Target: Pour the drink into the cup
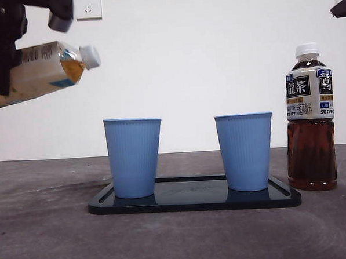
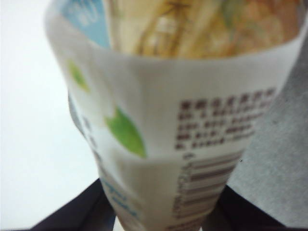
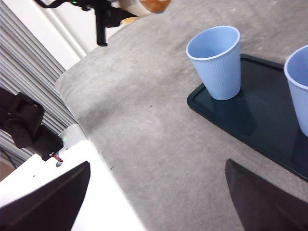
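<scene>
My left gripper (image 1: 3, 54) is shut on a drink bottle (image 1: 42, 72) with a pale label, held high at the far left and tilted mouth-first toward the cups. Its white cap (image 1: 89, 56) is on, and amber drink shows at the neck. In the left wrist view the bottle (image 2: 178, 120) fills the frame between the jaws of the left gripper (image 2: 163, 219). Two blue cups stand upright on a black tray (image 1: 194, 202): the left cup (image 1: 133, 157) below and right of the cap, the right cup (image 1: 245, 152) farther right. My right gripper (image 3: 156, 202) is open and holds nothing.
A capped bottle of dark tea (image 1: 310, 122) stands upright on the grey table right of the tray. The right gripper shows only as a black tip (image 1: 342, 7) at the top right corner. The right wrist view shows both cups (image 3: 216, 62), the tray (image 3: 260, 115) and the table's edge.
</scene>
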